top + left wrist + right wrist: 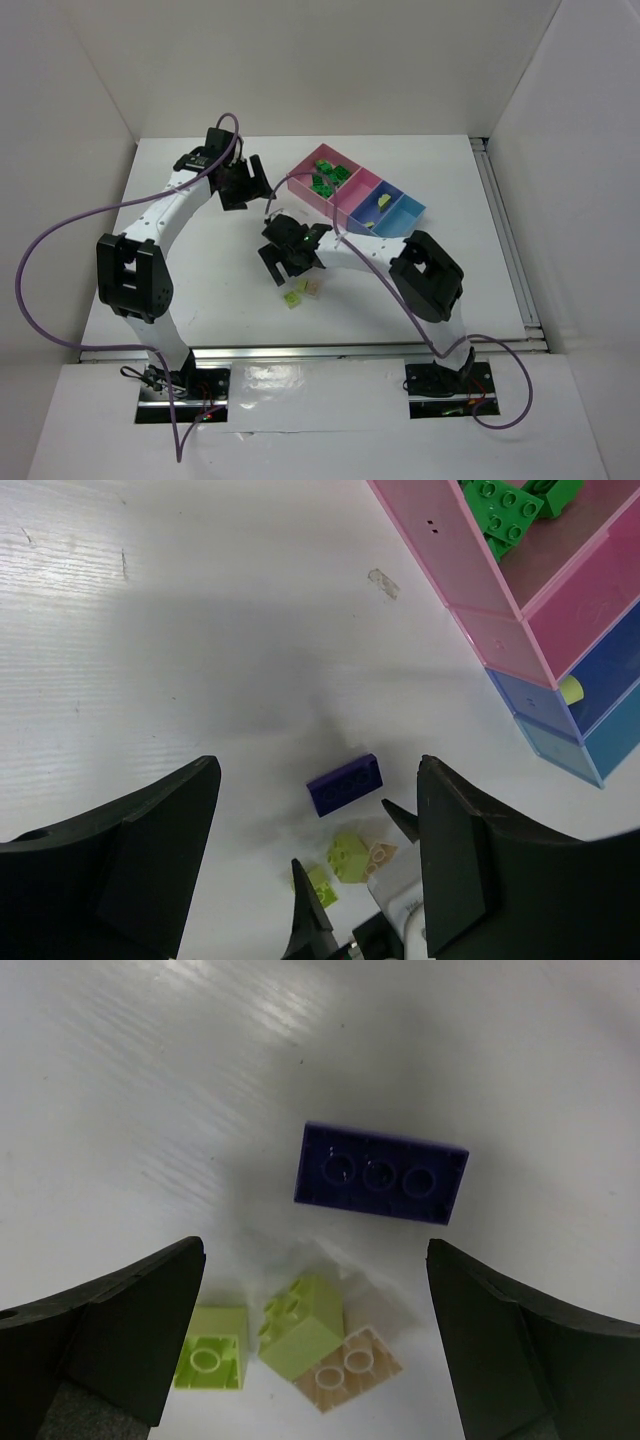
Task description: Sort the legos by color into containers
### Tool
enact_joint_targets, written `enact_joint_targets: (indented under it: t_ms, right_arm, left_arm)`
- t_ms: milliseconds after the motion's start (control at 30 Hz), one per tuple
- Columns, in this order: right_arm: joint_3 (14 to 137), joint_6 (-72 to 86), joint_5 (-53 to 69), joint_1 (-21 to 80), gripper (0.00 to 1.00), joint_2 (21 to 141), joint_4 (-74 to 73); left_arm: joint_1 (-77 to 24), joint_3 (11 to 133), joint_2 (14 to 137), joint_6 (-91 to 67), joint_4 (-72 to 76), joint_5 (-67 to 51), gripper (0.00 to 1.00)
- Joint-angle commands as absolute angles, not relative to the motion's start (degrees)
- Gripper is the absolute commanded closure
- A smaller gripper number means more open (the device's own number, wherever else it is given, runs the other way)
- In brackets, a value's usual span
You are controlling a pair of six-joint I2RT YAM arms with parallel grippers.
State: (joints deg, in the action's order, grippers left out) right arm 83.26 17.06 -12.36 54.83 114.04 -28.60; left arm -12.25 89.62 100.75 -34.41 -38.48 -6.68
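A dark blue-purple lego (382, 1172) lies studs-down on the white table. Just near of it sit two pale yellow-green legos (303, 1325) (212, 1360) and a beige one (350, 1368). My right gripper (315, 1250) hangs open above this cluster, its jaws straddling the bricks and holding nothing. My left gripper (320, 765) is open too, higher up, looking down on the purple lego (345, 783) and the right gripper's fingertips (310, 910). The containers (352, 210) stand at the back right. Their large pink bin (440, 540) holds green legos (510, 510), and a yellow-green piece (570, 689) lies in the violet-blue bin.
The light blue bin (405, 212) ends the row of containers. White walls close the table on the left, back and right. The right arm's elbow (428, 275) sits just near of the bins, and purple cables loop over both arms.
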Motion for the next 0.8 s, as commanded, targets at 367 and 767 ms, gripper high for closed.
enact_joint_targets:
  t_ms: [367, 767]
  right_arm:
    - [87.63, 17.58, -16.35, 50.81, 0.02, 119.09, -29.27]
    - [87.63, 15.91, -17.83, 50.8, 0.48, 117.34, -27.6]
  left_arm:
    - [-11.6, 89.38, 99.05, -32.87, -38.76, -6.42, 0.17]
    - [-11.07, 88.86, 99.05, -32.87, -38.76, -6.42, 0.17]
